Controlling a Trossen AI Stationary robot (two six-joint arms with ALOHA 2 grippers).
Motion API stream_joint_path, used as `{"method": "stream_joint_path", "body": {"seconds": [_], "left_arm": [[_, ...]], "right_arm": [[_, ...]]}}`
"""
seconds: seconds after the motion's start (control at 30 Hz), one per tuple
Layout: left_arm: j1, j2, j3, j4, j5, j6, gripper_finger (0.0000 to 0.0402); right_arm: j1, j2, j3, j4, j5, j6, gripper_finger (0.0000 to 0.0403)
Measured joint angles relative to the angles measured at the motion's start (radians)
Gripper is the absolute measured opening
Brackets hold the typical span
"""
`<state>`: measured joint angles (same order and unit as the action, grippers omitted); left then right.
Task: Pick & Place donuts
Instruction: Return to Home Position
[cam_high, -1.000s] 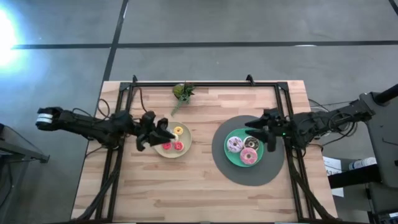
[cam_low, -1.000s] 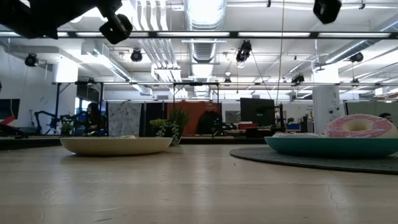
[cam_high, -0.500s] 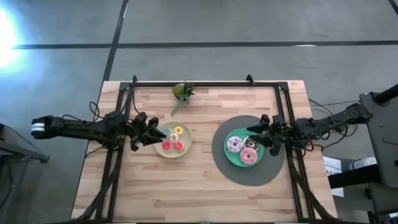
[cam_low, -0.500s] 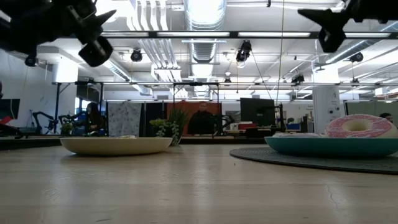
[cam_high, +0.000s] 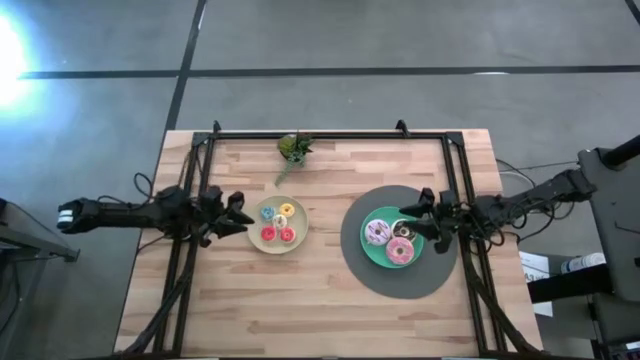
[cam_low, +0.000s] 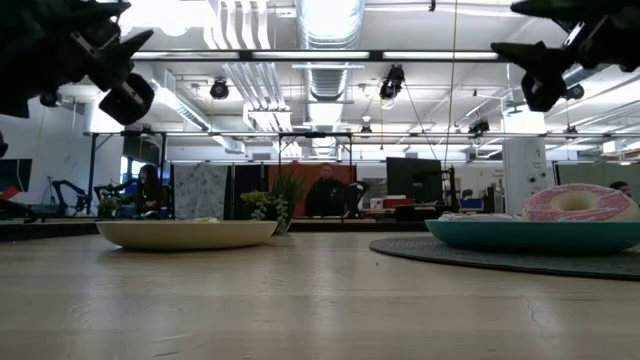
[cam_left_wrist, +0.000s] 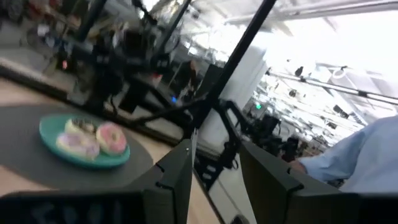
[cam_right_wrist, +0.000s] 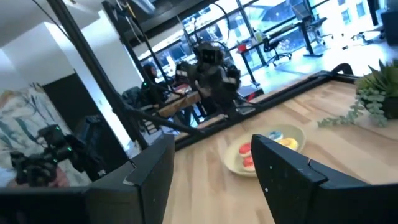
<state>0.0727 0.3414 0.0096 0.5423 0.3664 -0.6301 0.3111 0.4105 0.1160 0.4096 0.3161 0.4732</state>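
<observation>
The mini donuts (cam_high: 268, 234) lie together on the beige plate (cam_high: 299, 222), five of them in a tidy cluster, none hanging over the rim. The bigger donuts (cam_high: 399, 251), three in all, sit side by side on the green plate (cam_high: 372, 258), which rests on a round grey mat (cam_high: 400, 282) on the right half of the bench (cam_high: 320, 310). From table height we see only the pink one rising above the plate's rim. Neither group has shifted over the last second.

What has changed is the arms. A second ago the left pincer (cam_high: 243, 211) hung over the near edge of the beige plate. Now it has drawn back and stands just beside the plate, clear of it, with its fingers spread and nothing between them. The right pincer (cam_high: 408, 222) has also eased back and lower along its arm, though it hangs over the right edge of the green plate. Its fingers are likewise parted and empty.

We read this as the sorting being finished: every donut we can see is on a plate, and both arms are withdrawing towards rest. The plant (cam_high: 293, 148) at the far edge of the bench stands well apart from both plates.
</observation>
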Motion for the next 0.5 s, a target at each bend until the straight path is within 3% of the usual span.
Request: {"method": "stream_joint_path", "body": {"seconds": [0.23, 0.5], "left_arm": [[0.003, -0.005, 0.0, -0.036, -0.034, -0.014, 0.011], [0.003, -0.006, 0.0, -0.041, -0.033, -0.031, 0.011]], "right_arm": [[0.0, -0.017, -0.083, -0.007, 0.099, -0.012, 0.0206], [0.0, -0.001, -0.107, -0.153, 0.103, -0.014, 0.0206]]}}
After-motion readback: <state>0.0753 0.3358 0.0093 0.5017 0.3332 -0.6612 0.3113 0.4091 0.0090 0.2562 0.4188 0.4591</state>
